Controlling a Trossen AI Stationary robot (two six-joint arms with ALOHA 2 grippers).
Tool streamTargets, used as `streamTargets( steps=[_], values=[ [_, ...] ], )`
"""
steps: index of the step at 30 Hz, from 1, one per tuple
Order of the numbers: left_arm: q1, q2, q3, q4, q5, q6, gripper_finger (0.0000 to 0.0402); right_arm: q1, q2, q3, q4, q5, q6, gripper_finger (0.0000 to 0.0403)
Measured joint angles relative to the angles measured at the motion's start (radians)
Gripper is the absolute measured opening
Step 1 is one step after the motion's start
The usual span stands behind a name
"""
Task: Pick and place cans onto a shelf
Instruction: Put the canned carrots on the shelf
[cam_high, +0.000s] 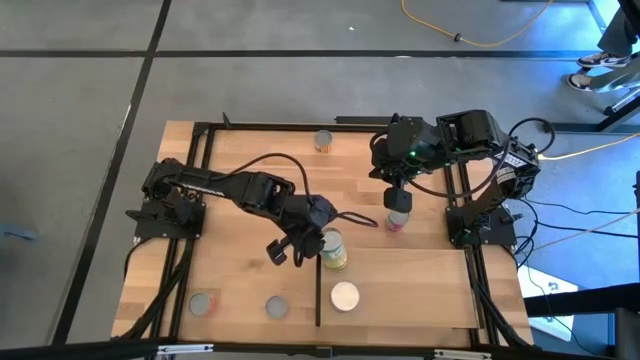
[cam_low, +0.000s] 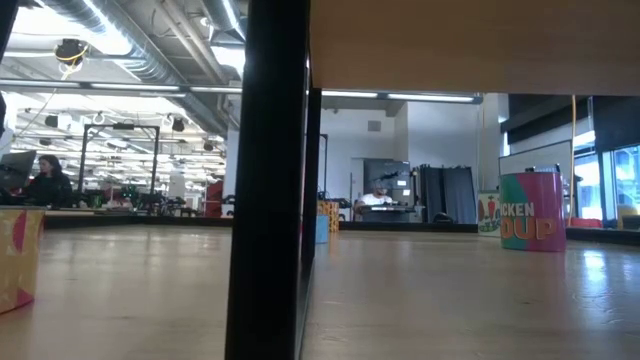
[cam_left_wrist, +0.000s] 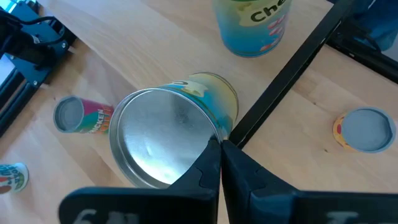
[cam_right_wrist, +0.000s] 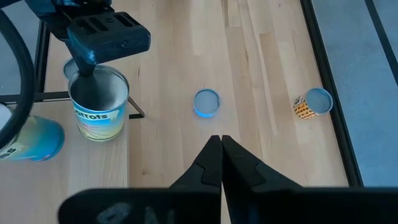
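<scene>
A yellow-and-blue labelled can (cam_high: 333, 250), with a silver top (cam_left_wrist: 155, 143), stands upright at the far-left corner of the light-wood shelf (cam_high: 410, 290), beside its dark strip (cam_high: 318, 290). My left gripper (cam_high: 320, 236) is shut on this can's rim; it also shows in the right wrist view (cam_right_wrist: 86, 65). A white-topped blue can (cam_high: 344, 296) stands on the shelf. My right gripper (cam_right_wrist: 221, 144) is shut and empty, above a pink can (cam_high: 396, 222) that stands on the tabletop (cam_low: 535, 210). My left gripper pinches the can's top rim (cam_left_wrist: 214, 132) on the side next to the dark strip. One fingertip (cam_left_wrist: 208, 152) lies over the silver top and the other outside the wall. The fingers come from above, slanting down. The can stays upright (cam_right_wrist: 99, 102).
Loose cans stand on the tabletop: one at the far edge (cam_high: 323, 141) and two near the front left (cam_high: 203, 303) (cam_high: 276, 307). A black frame (cam_high: 200, 200) borders the table. Cables run beside the right arm's base (cam_high: 500, 190). Bare wood lies between the arms.
</scene>
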Motion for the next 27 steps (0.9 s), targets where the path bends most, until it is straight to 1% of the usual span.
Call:
streamTargets(
  steps=[15, 22, 27],
  values=[
    [-0.001, 0.000, 0.000, -0.002, 0.000, -0.002, 0.0000, 0.000, 0.000, 0.000, 0.000, 0.000, -0.002, 0.0003],
    [-0.026, 0.000, 0.000, 0.024, -0.009, 0.002, 0.0000, 0.000, 0.000, 0.000, 0.000, 0.000, -0.003, 0.0003],
    [-0.031, 0.000, 0.000, 0.034, -0.028, 0.005, 0.0015, 0.000, 0.000, 0.000, 0.000, 0.000, -0.003, 0.0003]
  ],
)
